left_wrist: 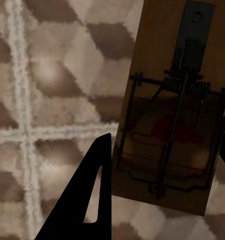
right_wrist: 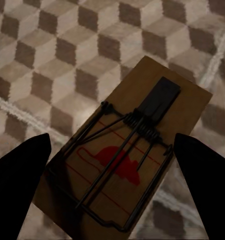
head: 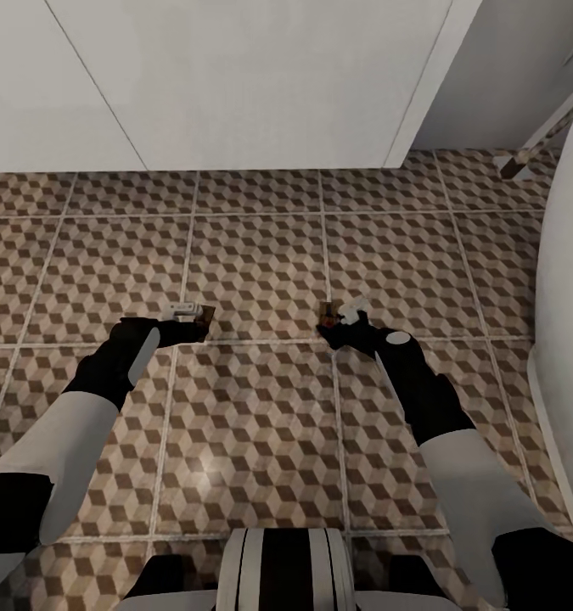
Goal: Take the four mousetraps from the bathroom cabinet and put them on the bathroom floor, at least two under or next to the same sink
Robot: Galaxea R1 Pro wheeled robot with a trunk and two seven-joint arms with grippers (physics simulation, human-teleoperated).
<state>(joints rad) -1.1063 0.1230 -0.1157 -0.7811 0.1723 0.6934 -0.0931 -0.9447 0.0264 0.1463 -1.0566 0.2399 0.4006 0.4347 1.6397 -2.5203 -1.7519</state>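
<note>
- Left gripper (head: 194, 318) jaws grasp a mousetrap (left_wrist: 170, 117); right gripper (head: 337, 327) jaws grasp a second mousetrap (right_wrist: 127, 150).
- Both traps held low over the bathroom floor (head: 261, 255).
- Step: placing. Next move looks like lowering flat, then releasing.
- Cube-pattern tiles, pale grout; white vanity front (head: 235, 85) just ahead, white curved fixture (head: 570, 297) on the right.
</note>
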